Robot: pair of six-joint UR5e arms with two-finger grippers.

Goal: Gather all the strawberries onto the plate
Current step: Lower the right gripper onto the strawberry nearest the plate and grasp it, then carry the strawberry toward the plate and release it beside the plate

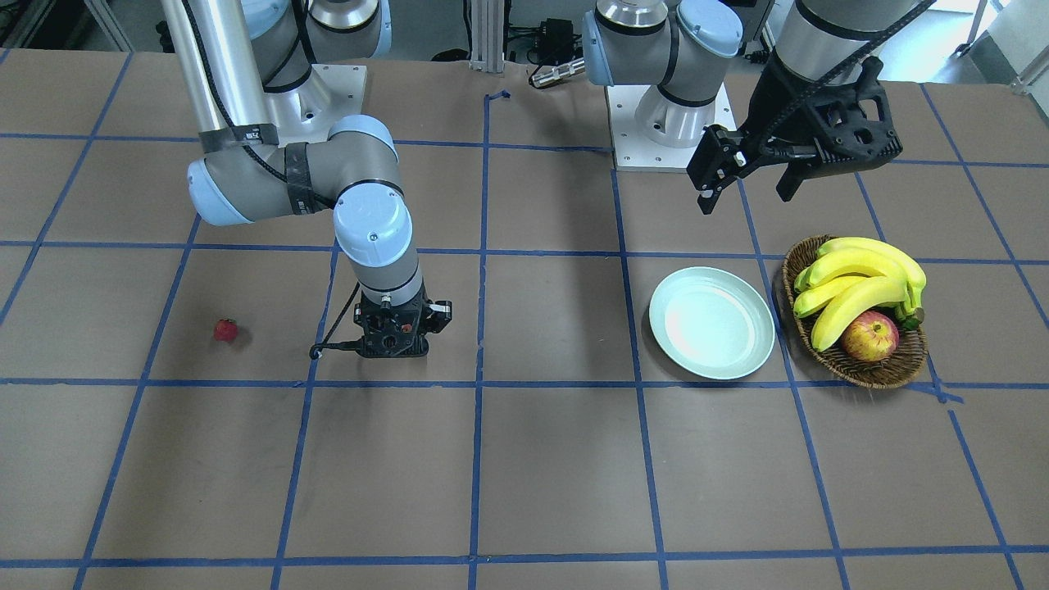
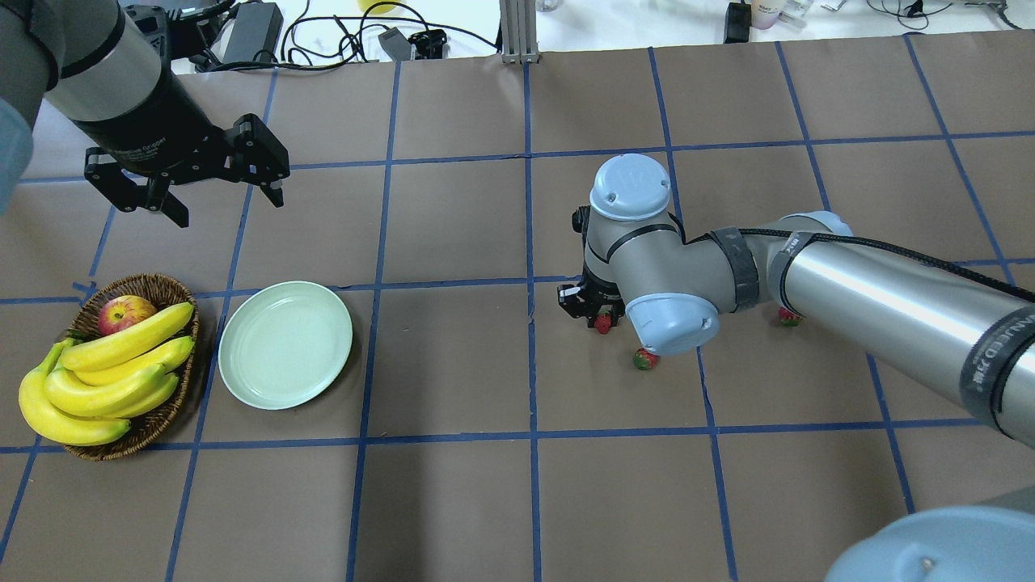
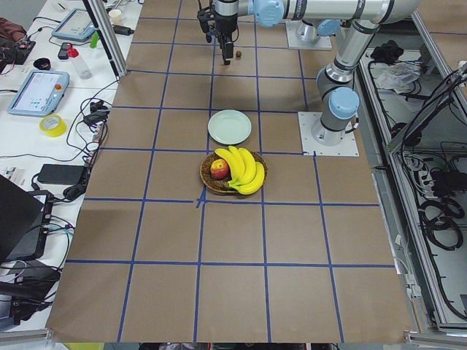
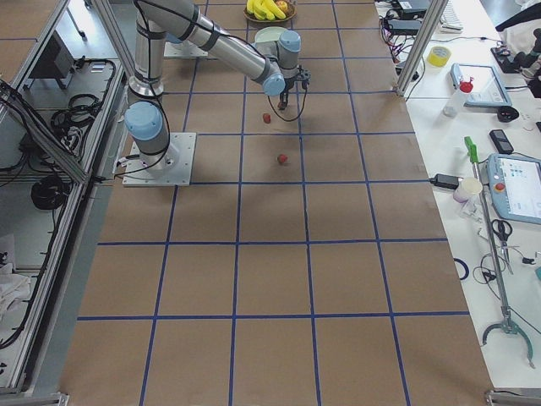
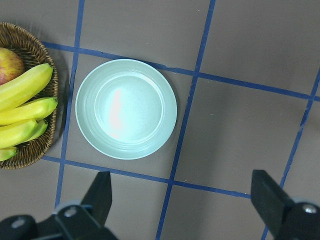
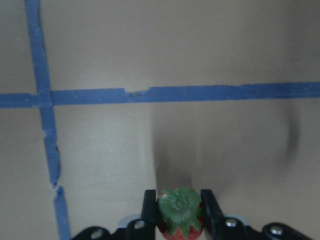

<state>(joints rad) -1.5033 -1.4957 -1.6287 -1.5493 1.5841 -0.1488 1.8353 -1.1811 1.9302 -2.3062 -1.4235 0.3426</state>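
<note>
Right wrist-mounted view: my right gripper (image 6: 179,212) pinches a small red strawberry with a green leafy cap (image 6: 180,222) at the bottom centre of the frame.
Left gripper (image 5: 185,200): my fingers stand wide apart, holding nothing.
Plate: the round, pale mint-green glossy plate (image 5: 125,107) sits upper left in my left wrist view.
Loose fruit: a second red strawberry (image 2: 644,359) lies just right of centre overhead, and a third red strawberry (image 2: 789,318) further right.

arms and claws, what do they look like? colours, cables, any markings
The left arm and right arm are silver-grey tubes with pale blue joint caps. A black cable runs along the right one, strapped with dark bands. The left claw and right claw are black, two-fingered.
</note>
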